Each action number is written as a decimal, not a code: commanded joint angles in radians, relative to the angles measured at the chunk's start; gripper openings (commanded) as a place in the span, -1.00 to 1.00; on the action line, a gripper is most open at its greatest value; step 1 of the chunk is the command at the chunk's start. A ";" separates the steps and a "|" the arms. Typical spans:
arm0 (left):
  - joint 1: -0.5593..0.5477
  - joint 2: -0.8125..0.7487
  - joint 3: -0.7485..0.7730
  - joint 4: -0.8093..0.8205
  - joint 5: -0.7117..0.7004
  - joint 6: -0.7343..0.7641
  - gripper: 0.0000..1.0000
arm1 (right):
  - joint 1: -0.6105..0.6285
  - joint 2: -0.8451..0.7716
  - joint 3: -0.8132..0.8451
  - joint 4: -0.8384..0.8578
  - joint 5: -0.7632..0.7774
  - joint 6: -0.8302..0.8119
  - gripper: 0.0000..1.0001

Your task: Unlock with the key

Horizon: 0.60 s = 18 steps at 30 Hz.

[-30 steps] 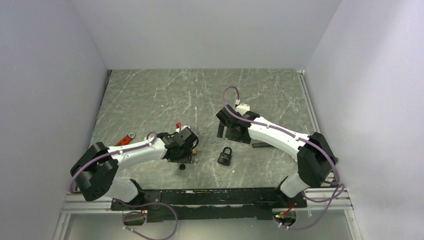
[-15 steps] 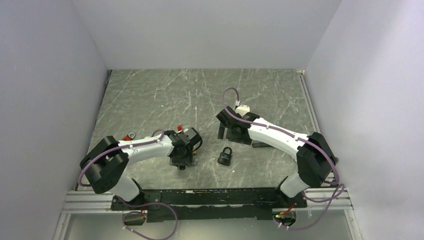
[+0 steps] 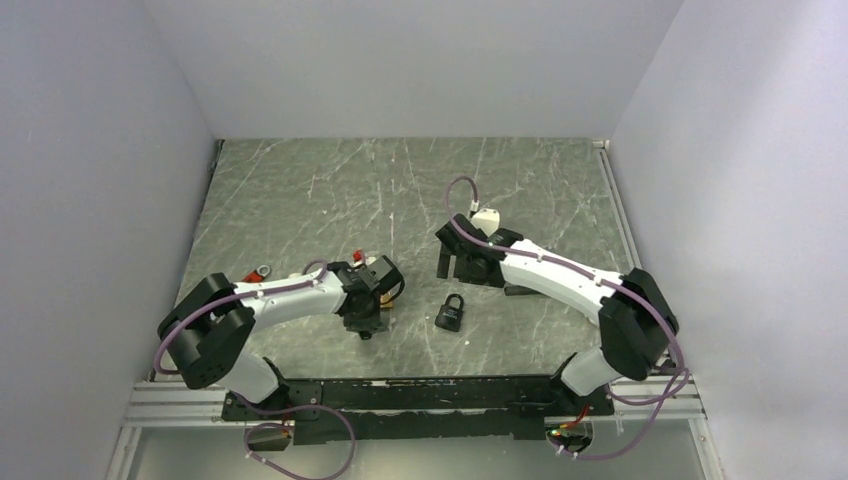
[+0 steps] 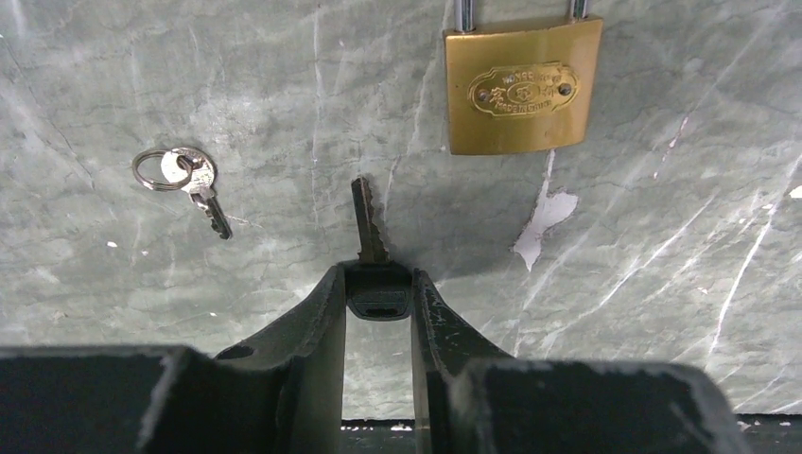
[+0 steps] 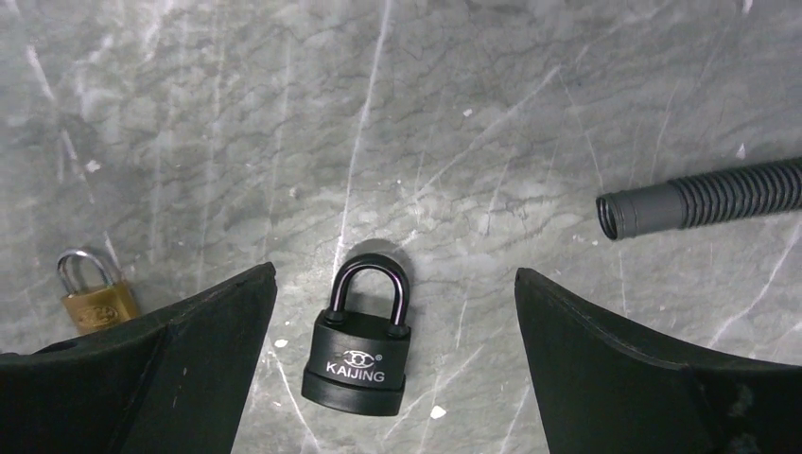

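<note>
1. Key (image 4: 366, 225): black head, short silvery blade. Long axis in line with the left gripper's fingers; blade pointing straight out from them, tip leaning slightly left. Aimed at bare table (image 4: 284, 85) just left of the brass padlock (image 4: 523, 87), tip well short of it.
2. Left gripper (image 4: 378, 284): pinched on the key's black head, one finger pressed against each side, blade sticking out past the fingertips. Resting on the table or lifted: cannot tell.
3. Small key on a ring (image 4: 185, 177): flat on the table, left of the held key, apart from it.
4. Right gripper (image 5: 394, 274): fingers spread wide, holding nothing, hanging above the black padlock (image 5: 362, 348).
5. Black padlock: flat on the table, shackle closed.
6. Hose (image 5: 705, 197): grey, ribbed, open end facing left.
</note>
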 commanded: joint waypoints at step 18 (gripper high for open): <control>0.158 -0.072 0.373 0.171 0.136 -0.003 -0.75 | 0.001 -0.795 -0.761 1.334 -0.334 -0.496 0.95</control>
